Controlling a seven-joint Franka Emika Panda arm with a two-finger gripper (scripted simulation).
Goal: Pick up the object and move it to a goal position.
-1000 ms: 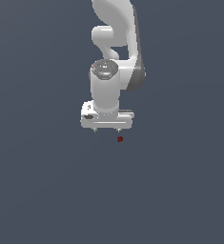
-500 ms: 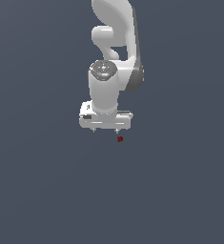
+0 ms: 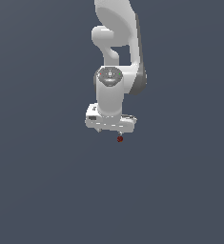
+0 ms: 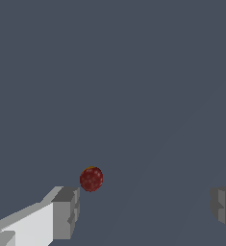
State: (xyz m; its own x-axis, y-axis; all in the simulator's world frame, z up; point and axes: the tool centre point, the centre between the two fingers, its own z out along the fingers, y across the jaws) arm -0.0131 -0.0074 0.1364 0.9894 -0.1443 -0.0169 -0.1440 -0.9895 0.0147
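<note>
The object (image 3: 120, 138) is a tiny dark red ball on the grey floor, lying just below the white gripper (image 3: 111, 132) and under the end of the hand on the exterior view's right. In the wrist view the object (image 4: 91, 178) shows close to one grey fingertip (image 4: 66, 211), while the other fingertip (image 4: 224, 203) stands far off across a wide gap. The gripper (image 4: 145, 209) is open with nothing between its fingers. The object touches neither finger.
The white arm (image 3: 117, 52) rises above the hand toward the top of the exterior view. A plain dark grey floor (image 3: 46, 190) surrounds the object on every side.
The hand has come down and shifted slightly toward the exterior view's right, closing in on the object. The object has not moved.
</note>
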